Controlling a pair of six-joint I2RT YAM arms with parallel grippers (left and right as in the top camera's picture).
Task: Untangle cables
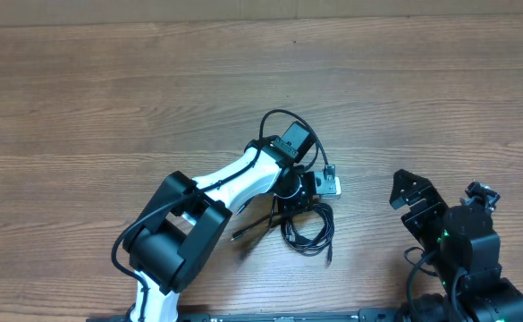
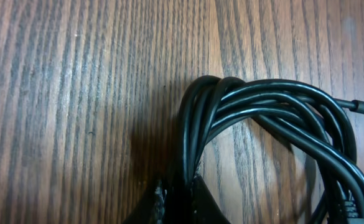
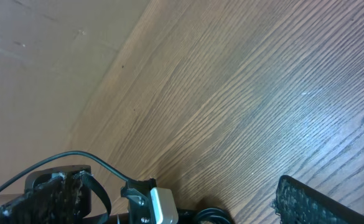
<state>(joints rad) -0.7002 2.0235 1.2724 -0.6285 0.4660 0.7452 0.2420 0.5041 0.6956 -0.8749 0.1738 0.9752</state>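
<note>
The cables [image 1: 308, 225] lie as a coiled bundle of thin black cords on the wooden table, just below the left wrist. In the left wrist view the cables [image 2: 262, 109] fill the right half, and several strands run down between the fingers. My left gripper [image 2: 179, 193] is shut on those strands at the left side of the loop. It sits at the table's middle [image 1: 297, 195], right over the bundle. My right gripper [image 1: 412, 199] hovers to the right of the bundle, open and holding nothing. The right wrist view shows its fingers [image 3: 315, 202] spread wide and a bit of the cables [image 3: 211, 216] at the bottom edge.
The left arm [image 1: 230, 183] reaches diagonally from the lower left to the centre, with its own thicker black wire [image 1: 283, 121] looping above the wrist. A white-faced part of the left wrist [image 3: 162, 205] shows between the right fingers. Bare wooden table [image 1: 109, 89] spreads all round.
</note>
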